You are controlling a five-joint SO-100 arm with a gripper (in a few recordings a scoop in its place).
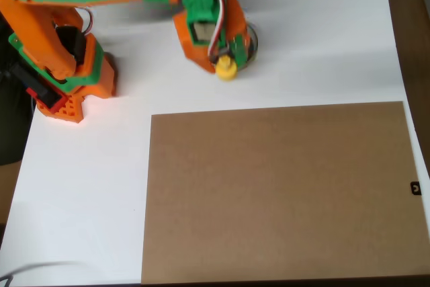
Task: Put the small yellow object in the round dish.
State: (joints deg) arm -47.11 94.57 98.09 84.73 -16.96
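One small yellow object [226, 68], one round dish [250, 37]

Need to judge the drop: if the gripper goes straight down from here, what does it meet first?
Probably the round dish, its rim peeking out beneath the gripper holding the small yellow object; depth is unclear from overhead.

Table [322, 31]: white, flat
Board [279, 189]: brown rectangular sheet, lies flat on the table's near half
Clip [416, 188]: small, black, at the board's right edge
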